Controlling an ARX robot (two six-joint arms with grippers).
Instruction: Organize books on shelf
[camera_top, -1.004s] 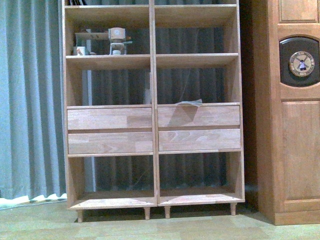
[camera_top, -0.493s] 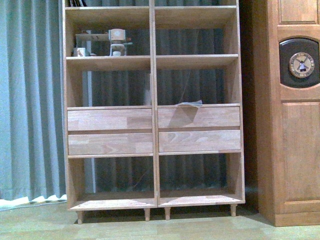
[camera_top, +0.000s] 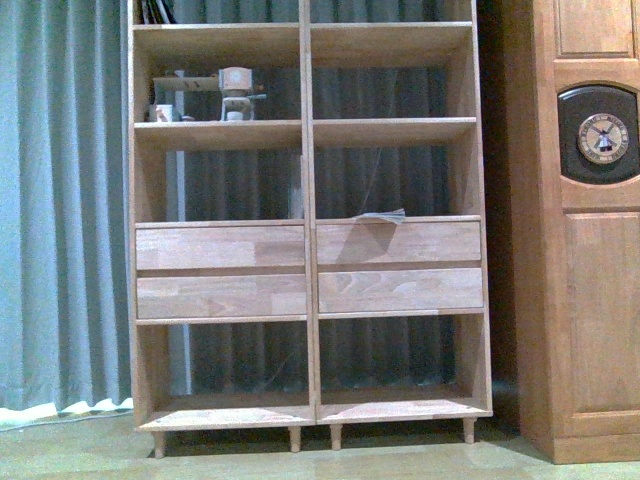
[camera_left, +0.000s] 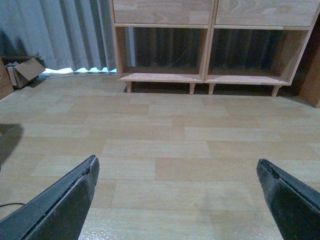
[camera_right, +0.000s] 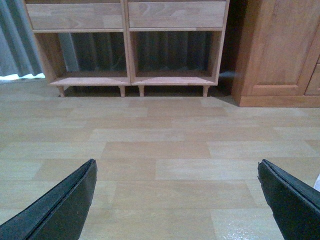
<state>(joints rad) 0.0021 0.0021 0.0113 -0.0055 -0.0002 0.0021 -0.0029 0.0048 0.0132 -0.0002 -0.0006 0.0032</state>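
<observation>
Your left claw and right claw gape empty, well short of the tall light-wood bookcase, presumably readied for the thin pale book lying flat in its right-hand column.

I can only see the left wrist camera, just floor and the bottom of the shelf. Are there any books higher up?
Observer: Yes. In the front view, what looks like a thin paperback lies flat on the board above the right-hand drawers.
Operator: Is the right gripper holding anything?
Observer: No. Its wrist view shows the jaws wide apart with only floor between them.
Operator: What else is up there?
Observer: A small mug and a wooden object stand on an upper left board of the shelf.
</observation>
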